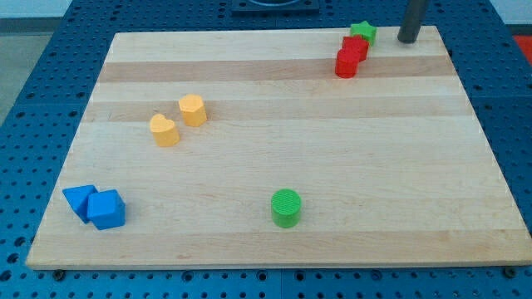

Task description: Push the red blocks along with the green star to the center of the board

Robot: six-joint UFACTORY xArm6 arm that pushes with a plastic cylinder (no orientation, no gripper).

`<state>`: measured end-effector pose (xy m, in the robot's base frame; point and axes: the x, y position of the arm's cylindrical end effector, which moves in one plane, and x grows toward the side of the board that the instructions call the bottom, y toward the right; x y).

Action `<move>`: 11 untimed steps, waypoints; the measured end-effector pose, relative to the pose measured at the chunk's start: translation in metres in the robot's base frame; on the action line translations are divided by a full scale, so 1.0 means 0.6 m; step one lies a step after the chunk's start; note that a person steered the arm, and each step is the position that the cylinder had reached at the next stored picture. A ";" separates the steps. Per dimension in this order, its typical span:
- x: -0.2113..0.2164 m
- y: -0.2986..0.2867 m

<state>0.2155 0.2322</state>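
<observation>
Two red blocks sit touching near the view's top right: one just above and right of the other. The green star lies right behind them at the board's top edge, touching the upper red block. My tip is the lower end of the dark rod, standing to the right of the green star and apart from it, at the board's top edge.
Two yellow blocks sit left of centre. Two blue blocks sit at the bottom left corner. A green cylinder stands near the bottom middle. The wooden board lies on a blue perforated table.
</observation>
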 end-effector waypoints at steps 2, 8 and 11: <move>-0.028 -0.052; 0.064 -0.264; 0.112 -0.348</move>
